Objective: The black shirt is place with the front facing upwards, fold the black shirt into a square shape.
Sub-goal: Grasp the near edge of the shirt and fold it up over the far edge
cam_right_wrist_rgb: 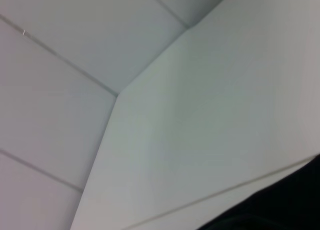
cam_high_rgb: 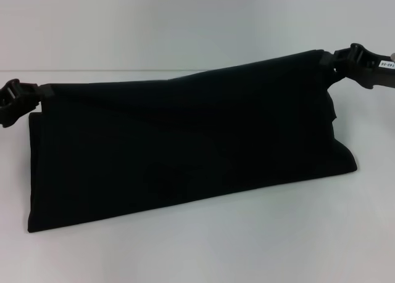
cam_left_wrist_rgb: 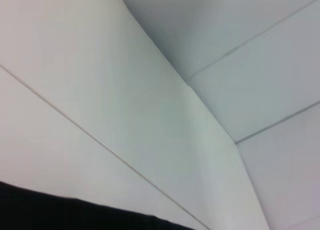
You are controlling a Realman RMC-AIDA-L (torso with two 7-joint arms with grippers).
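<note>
The black shirt (cam_high_rgb: pixel 185 147) hangs as a wide folded band across the head view, its lower part resting on the white table (cam_high_rgb: pixel 247 246). My left gripper (cam_high_rgb: pixel 28 95) is shut on the shirt's upper left corner. On the other side, my right gripper (cam_high_rgb: pixel 333 60) is shut on the upper right corner, held higher than the left one. No lettering or label shows on the cloth. In the left wrist view a strip of the black shirt (cam_left_wrist_rgb: pixel 60 215) fills one corner. The right wrist view catches only a dark edge of the black shirt (cam_right_wrist_rgb: pixel 280 205).
White table surface spreads in front of the shirt and to its sides. A white wall (cam_high_rgb: pixel 185 24) rises behind. Both wrist views look at white panelled walls (cam_left_wrist_rgb: pixel 150 89) with thin seams.
</note>
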